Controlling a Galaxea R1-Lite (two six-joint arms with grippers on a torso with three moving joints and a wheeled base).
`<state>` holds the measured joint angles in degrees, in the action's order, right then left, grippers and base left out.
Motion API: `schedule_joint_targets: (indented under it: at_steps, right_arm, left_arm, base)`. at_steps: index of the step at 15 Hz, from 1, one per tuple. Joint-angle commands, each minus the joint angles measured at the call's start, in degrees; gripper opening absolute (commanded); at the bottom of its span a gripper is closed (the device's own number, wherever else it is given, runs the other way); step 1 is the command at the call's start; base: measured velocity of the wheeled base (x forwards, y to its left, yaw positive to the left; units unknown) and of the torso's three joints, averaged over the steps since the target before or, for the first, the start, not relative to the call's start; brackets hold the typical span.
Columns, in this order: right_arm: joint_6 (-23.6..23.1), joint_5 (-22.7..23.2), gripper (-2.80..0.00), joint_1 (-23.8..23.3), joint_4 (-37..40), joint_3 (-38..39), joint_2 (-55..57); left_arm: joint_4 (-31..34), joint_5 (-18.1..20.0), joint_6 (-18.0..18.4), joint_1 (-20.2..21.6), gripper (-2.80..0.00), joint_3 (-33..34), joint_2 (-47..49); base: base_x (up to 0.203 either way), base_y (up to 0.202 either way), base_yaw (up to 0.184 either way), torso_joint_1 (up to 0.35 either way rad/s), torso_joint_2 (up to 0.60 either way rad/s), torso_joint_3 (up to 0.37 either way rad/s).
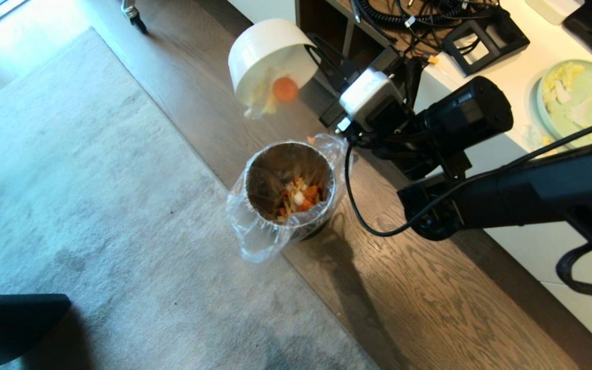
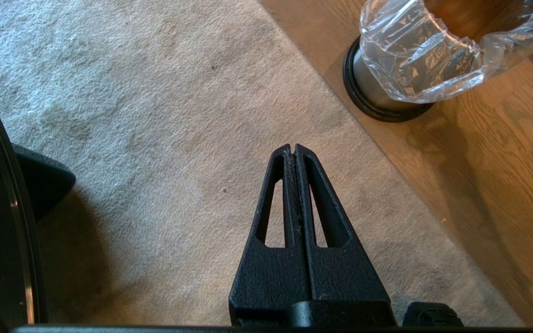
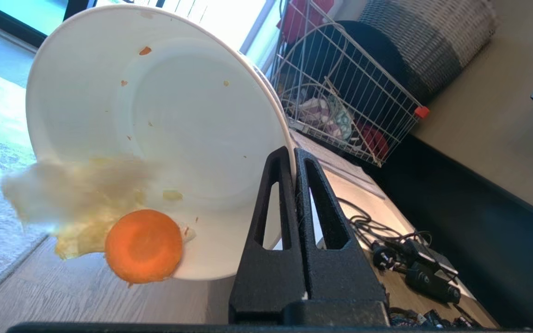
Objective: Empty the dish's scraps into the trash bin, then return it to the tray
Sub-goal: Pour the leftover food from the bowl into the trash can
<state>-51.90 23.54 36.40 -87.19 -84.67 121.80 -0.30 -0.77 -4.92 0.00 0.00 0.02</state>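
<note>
A: Where's the dish [image 1: 267, 54]?

B: Upper middle of the head frame, tipped steeply mouth-down above the trash bin [image 1: 290, 191]. The right gripper [image 3: 294, 152] has its fingers pinching the rim. A carrot slice [image 1: 285, 89] and pale scraps [image 1: 257, 100] are sliding off the lip.

A: Advice?

B: I'd hold the tilt until everything drops; the mouth looks offset toward the frame's top, so centre it over the liner.

A: Any differences between views?

B: The right wrist view shows crumbs clinging inside. The left wrist view shows the left gripper [image 2: 294, 148], fingers pressed together, over the carpet [image 2: 155, 115]. The tray isn't visible.
</note>
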Motion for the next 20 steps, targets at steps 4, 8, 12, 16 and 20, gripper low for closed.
schedule_joint_targets:
  at_steps: [4, 8, 12, 16, 20]
  right_arm:
    - [-0.31, 0.21, -2.80, -0.77, -2.64, -1.89, 0.72]
    - [-0.31, 0.28, -2.80, -1.60, -2.64, -1.82, 0.81]
    - [-0.31, 1.33, -2.80, -1.60, -2.64, -1.38, 0.89]
    - [-0.12, 1.25, -2.80, -1.76, -2.57, -1.02, 0.81]
    - [2.02, 0.96, -2.80, -2.03, -2.55, 3.75, -1.31]
  left_arm:
    - [-0.05, -0.02, -0.06, 0.00, -2.80, 0.00, -0.02]
    - [-0.05, -0.02, 0.00, 0.00, -2.80, 0.00, -0.02]
    - [-0.05, -0.02, -0.02, 0.00, -2.80, 0.00, -0.02]
    - [-0.05, -0.02, 0.00, 0.00, -2.80, 0.00, -0.02]
    - [-0.05, -0.02, -0.02, 0.00, -2.80, 0.00, -0.02]
  base:
    - [0.000, 0.000, 0.000, 0.000, 0.00, 0.000]
    - [0.000, 0.000, 0.000, 0.000, 0.00, 0.000]
    - [0.000, 0.000, 0.000, 0.000, 0.00, 0.000]
    - [0.000, 0.000, 0.000, 0.000, 0.00, 0.000]
    - [0.000, 0.000, 0.000, 0.000, 0.00, 0.000]
